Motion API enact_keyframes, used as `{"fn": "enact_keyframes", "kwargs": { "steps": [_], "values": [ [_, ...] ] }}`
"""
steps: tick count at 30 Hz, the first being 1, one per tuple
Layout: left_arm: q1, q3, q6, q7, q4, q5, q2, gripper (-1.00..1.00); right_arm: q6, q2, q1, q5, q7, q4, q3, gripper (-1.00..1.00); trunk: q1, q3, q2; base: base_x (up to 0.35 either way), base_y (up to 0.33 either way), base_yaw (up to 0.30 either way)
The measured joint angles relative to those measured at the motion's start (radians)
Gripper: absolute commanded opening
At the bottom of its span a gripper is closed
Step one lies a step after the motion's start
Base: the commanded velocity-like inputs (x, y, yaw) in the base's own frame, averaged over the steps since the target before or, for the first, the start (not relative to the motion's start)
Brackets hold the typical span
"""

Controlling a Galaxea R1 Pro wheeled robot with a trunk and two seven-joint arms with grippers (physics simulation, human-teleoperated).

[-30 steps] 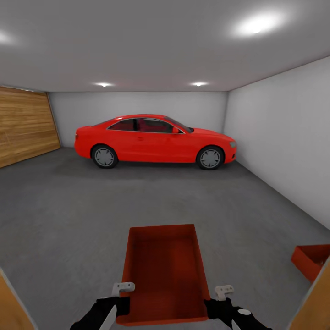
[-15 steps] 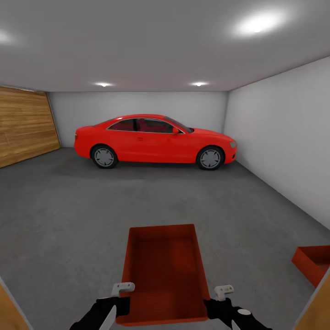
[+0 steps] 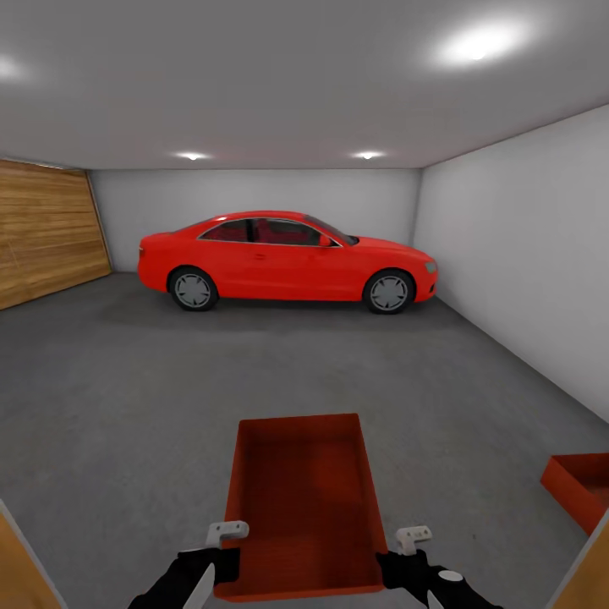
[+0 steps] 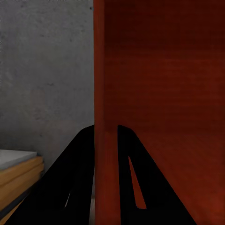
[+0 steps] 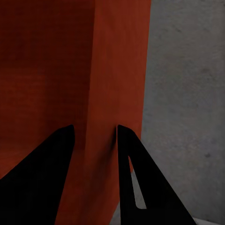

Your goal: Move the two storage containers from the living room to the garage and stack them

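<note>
I am in the garage, holding one red-orange storage container (image 3: 300, 499) level in front of me, above the dark grey concrete floor (image 3: 127, 397). My left gripper (image 3: 228, 562) is shut on its left wall, and the left wrist view shows the fingers straddling that thin wall (image 4: 105, 133) of the container (image 4: 164, 84). On the other side, my right gripper (image 3: 386, 568) is shut on the right wall (image 5: 95, 129) of the container (image 5: 51, 65). The second storage container (image 3: 584, 486) rests on the floor at the far right, cut off by the door frame.
A red car (image 3: 283, 258) is parked across the back of the room. A wood-plank door (image 3: 42, 228) lines the left side and a white wall (image 3: 524, 254) the right. Wooden door-frame edges (image 3: 25, 567) (image 3: 588, 567) flank me. Open concrete lies ahead.
The view has crept slightly forward: the door-frame edges have slid outward and the second container has shifted a little right in the picture. Both grips on the held container are unchanged.
</note>
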Motion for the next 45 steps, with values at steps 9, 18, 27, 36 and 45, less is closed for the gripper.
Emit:
{"fn": "enact_keyframes", "kwargs": {
  "steps": [9, 18, 27, 36, 45],
  "values": [
    [0.0, 0.001, -0.002, -0.001, 0.002, -0.001, 0.0, -1.0, 0.0, 0.0, 0.0, 0.0, 0.0, 0.0, 0.001, -1.0, 0.0, 0.0, 0.0, 0.096, 0.0, 0.0],
    [0.0, 0.0, -0.001, -0.001, 0.001, 0.0, 0.0, -1.0, 0.0, 0.0, 0.0, 0.0, 0.0, 0.0, 0.001, -1.0, 0.0, 0.0, 0.0, 0.143, 0.0, 0.0],
    [0.0, 0.0, -0.001, 0.0, 0.001, 0.0, 0.0, -1.0, 0.0, 0.0, 0.0, 0.0, 0.0, 0.0, 0.001, -1.0, 0.0, 0.0, 0.0, 0.005, 0.0, 0.0],
    [0.0, -0.001, 0.004, 0.002, -0.004, 0.0, 0.0, -1.0, 0.0, 0.0, 0.0, 0.0, 0.001, 0.0, -0.001, -1.0, 0.0, 0.0, 0.0, 0.18, 0.0, 0.0],
    [0.0, 0.0, 0.0, -0.001, 0.0, -0.001, 0.0, -1.0, 0.0, 0.0, 0.0, 0.0, 0.0, 0.0, 0.0, -1.0, 0.0, 0.0, 0.0, 0.009, 0.0, 0.0]
  ]
}}
